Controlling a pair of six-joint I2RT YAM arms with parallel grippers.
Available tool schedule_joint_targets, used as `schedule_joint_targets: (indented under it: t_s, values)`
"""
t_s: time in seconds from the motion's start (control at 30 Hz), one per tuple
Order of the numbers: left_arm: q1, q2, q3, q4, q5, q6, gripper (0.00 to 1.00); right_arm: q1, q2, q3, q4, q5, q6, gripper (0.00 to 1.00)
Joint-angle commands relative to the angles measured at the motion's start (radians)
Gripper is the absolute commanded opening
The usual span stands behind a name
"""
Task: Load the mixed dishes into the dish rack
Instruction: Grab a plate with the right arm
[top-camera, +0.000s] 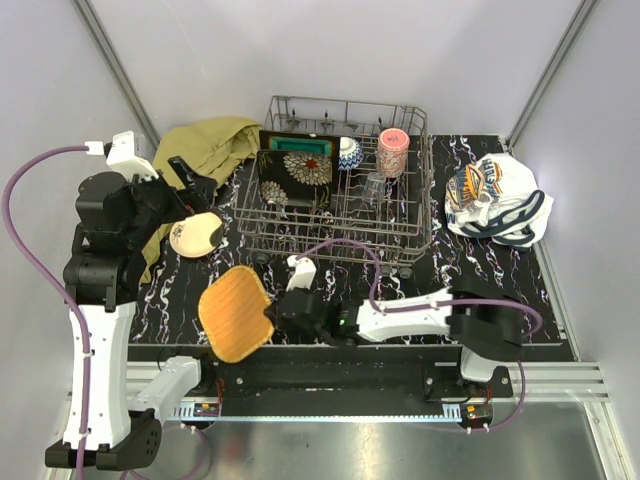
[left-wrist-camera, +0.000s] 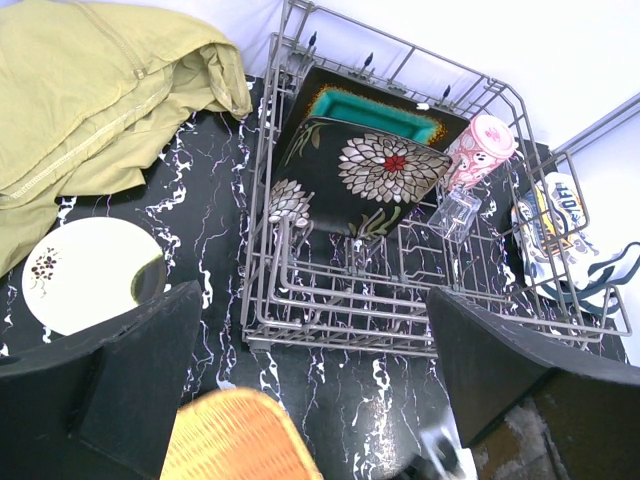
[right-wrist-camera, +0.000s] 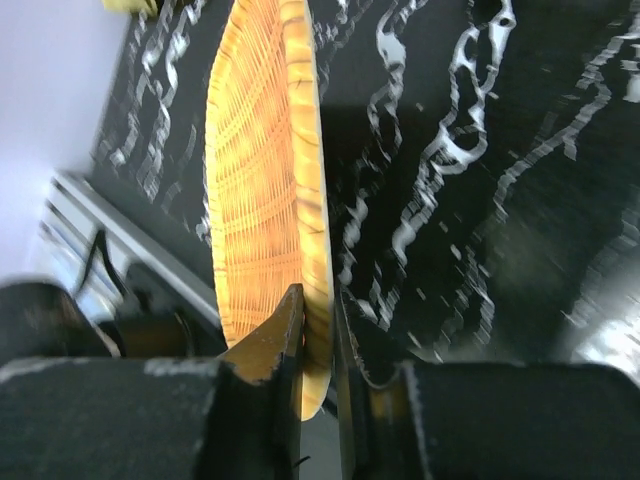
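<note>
The right gripper (right-wrist-camera: 318, 335) is closed on the right-hand rim of the orange woven-look square plate (right-wrist-camera: 262, 190), a jaw on each face. A thin rim pinch like this probably leaves the plate free to be tipped on edge and slid between the tines. The plate hangs at the near left of the table (top-camera: 480, 290), just left of this gripper. The dish rack (top-camera: 340, 245) lies beyond it, farther back and to the right, well apart.

The left gripper (top-camera: 192, 180), spread wide and holding nothing, hovers at the far left over the cream round plate (top-camera: 195, 235), which lies flat just left of the rack. It looks poised to take that plate. The dark floral plate (left-wrist-camera: 385, 170), teal square plate (left-wrist-camera: 375, 112), pink cup (left-wrist-camera: 485, 145) and clear glass (left-wrist-camera: 455, 212) stand in the rack.
</note>
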Motion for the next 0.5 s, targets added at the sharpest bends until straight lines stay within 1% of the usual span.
schedule_joint_targets:
  t_s: [0.0,0.03,0.07,0.13,0.17,0.2,0.23,0.27,0.33,0.37,0.43,0.47]
  values:
    - [0.002,0.000,0.002,0.048,0.006,0.011,0.99,0.039,-0.174,-0.029,-0.184,0.161,-0.146,0.00]
    - [0.002,0.000,0.000,0.048,0.005,0.011,0.99,0.040,-0.208,-0.035,-0.212,0.189,-0.158,0.00]
    - [0.002,-0.002,-0.001,0.049,0.003,0.011,0.99,0.042,-0.286,-0.047,-0.266,0.216,-0.173,0.00]
    - [0.002,-0.002,-0.004,0.051,0.002,0.011,0.99,0.042,-0.366,-0.054,-0.301,0.286,-0.242,0.00]
    - [0.001,0.000,-0.004,0.051,0.003,0.011,0.99,0.042,-0.448,-0.054,-0.327,0.307,-0.273,0.00]
    - [0.001,0.000,-0.004,0.051,0.002,0.012,0.99,0.042,-0.490,-0.051,-0.336,0.342,-0.349,0.00]
    - [0.001,0.000,-0.004,0.051,-0.001,0.012,0.99,0.040,-0.533,-0.045,-0.350,0.355,-0.385,0.00]
    - [0.001,-0.002,-0.004,0.051,-0.003,0.014,0.99,0.040,-0.610,-0.029,-0.364,0.368,-0.467,0.00]
    - [0.002,-0.005,-0.009,0.051,-0.007,0.012,0.99,0.042,-0.684,-0.003,-0.376,0.390,-0.546,0.00]
    - [0.002,-0.008,-0.012,0.054,-0.009,0.011,0.99,0.042,-0.746,0.026,-0.377,0.401,-0.619,0.00]
    - [0.002,-0.010,-0.021,0.058,-0.012,0.009,0.99,0.042,-0.793,0.063,-0.388,0.416,-0.681,0.00]
    - [0.002,-0.011,-0.023,0.060,-0.014,0.009,0.99,0.042,-0.823,0.110,-0.394,0.413,-0.746,0.00]
